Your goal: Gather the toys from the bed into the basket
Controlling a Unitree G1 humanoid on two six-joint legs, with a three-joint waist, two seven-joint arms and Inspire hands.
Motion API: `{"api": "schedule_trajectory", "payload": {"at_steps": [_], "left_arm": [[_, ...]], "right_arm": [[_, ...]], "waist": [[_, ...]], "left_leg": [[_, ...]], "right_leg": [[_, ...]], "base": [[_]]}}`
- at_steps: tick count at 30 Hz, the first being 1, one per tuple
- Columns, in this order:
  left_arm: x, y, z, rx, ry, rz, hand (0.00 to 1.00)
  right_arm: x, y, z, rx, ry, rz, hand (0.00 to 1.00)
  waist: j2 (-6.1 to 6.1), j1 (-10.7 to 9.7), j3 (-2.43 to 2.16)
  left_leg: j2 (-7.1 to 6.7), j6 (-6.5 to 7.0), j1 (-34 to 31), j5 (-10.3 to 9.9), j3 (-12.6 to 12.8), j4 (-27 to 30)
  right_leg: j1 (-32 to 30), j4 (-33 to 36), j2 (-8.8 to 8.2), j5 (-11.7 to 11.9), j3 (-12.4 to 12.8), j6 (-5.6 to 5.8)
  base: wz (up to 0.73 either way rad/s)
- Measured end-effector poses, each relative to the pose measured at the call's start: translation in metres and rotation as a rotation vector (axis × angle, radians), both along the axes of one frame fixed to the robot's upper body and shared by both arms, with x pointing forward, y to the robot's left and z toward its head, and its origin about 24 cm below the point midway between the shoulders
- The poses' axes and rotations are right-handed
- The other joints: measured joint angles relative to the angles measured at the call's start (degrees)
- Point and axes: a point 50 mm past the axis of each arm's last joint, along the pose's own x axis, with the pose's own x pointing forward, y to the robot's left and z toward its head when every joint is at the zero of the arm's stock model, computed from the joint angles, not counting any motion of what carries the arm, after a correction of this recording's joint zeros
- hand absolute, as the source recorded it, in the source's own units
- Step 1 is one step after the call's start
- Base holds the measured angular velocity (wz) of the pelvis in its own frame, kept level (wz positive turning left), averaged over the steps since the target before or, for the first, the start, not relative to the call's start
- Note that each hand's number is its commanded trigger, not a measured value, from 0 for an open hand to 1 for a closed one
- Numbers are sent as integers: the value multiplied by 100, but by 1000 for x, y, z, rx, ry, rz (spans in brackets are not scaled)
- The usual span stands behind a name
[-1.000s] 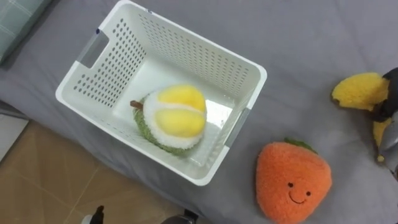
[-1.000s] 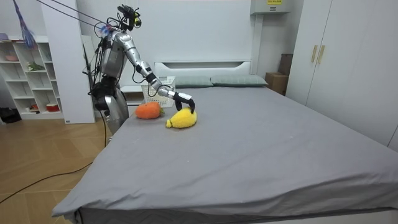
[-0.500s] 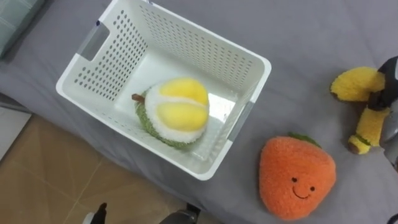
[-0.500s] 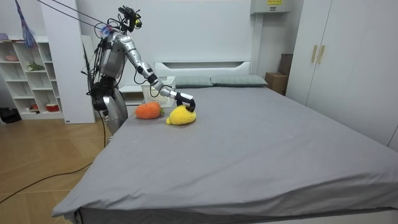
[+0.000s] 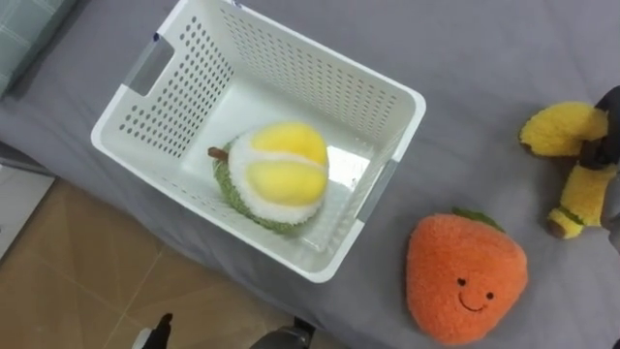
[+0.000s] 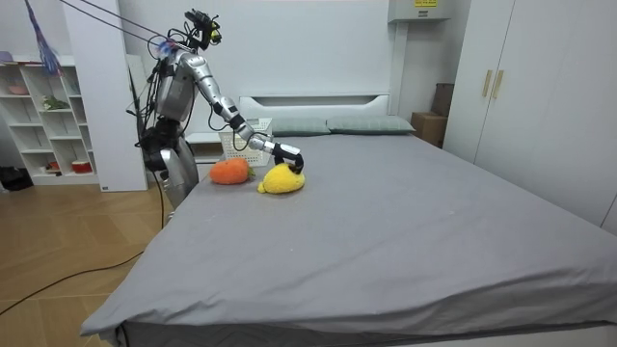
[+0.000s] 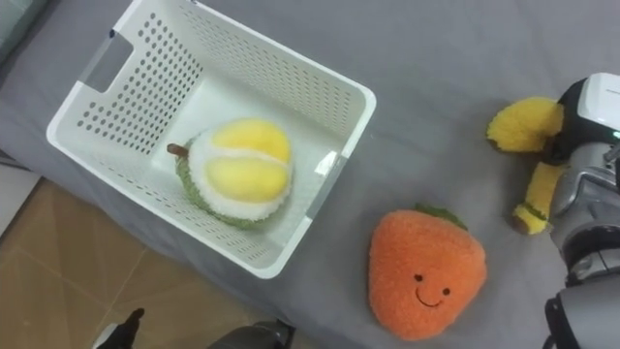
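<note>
The grey bed (image 5: 484, 58) carries a white perforated plastic basket (image 5: 155, 126) at ten o'clock. A round orange plush fruit (image 5: 465, 281) lies at five o'clock, and a green-and-yellow plush durian (image 5: 276, 174) sits in the basket. At three o'clock, the right hand (image 7: 581, 160) curls round a yellow plush banana (image 5: 560, 126) — best lifted high over the orange toy, then released above the basket.

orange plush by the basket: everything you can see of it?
The orange plush is a fuzzy, rounded fruit toy with a stitched smile, small dark eyes and a green leaf tuft. It lies face up on the grey bed near its edge, apart from the white basket and the yellow plush. Only the bed touches it.
</note>
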Motion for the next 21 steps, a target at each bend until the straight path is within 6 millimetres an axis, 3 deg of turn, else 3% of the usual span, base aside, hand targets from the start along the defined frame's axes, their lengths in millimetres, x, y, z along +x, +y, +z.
{"api": "schedule_trajectory", "payload": {"at_steps": [3, 8, 11, 13, 14, 15, 21], "left_arm": [[2, 1, 1, -9, -11, 12, 0], [1, 4, 2, -13, -20, 35, 0], [-2, 10, 2, -10, -26, 74, 0], [-9, 15, 2, -4, -18, 109, 0], [-13, 17, 1, -3, -13, 119, 0], [-20, 18, -1, -1, 1, 135, 0], [-33, 20, -1, 1, -2, 197, 0]], "right_arm": [[7, 6, 10, 20, -64, 40, 100], [10, 20, 12, 21, -110, 119, 100], [17, 35, 25, 24, -176, 191, 100], [14, 41, 25, 40, -210, 218, 100], [12, 44, 22, 48, -216, 224, 100], [8, 50, 18, 58, -224, 242, 100], [-7, 89, 38, 84, -356, 421, 100]], "waist": [[-27, -134, 2], [-206, -277, -16], [-314, -396, -67], [-391, -467, -163], [-411, -470, -189], [-433, -498, -249], [-385, -609, -327]], "left_leg": [[-4, 6, 96, 12, 29, -1], [-5, 5, 612, 10, 155, -70], [22, 5, 905, 9, 221, -173], [38, 0, 1248, 6, 186, -291], [38, -5, 1362, 3, 182, -334], [38, -14, 1577, -4, 180, -408], [58, -31, 2139, -61, 227, -511]], "right_leg": [[89, 10, -9, -1, 31, -2], [576, -29, -8, -46, 100, 17], [845, -143, 43, -39, 187, 20], [1231, -362, 100, 10, 147, 28], [1348, -408, 114, 13, 151, 33], [1571, -517, 141, 24, 165, 49], [2110, -616, 181, 33, 188, 60]], "base": [[-4], [-4], [-11], [4], [4], [0], [-6]]}}
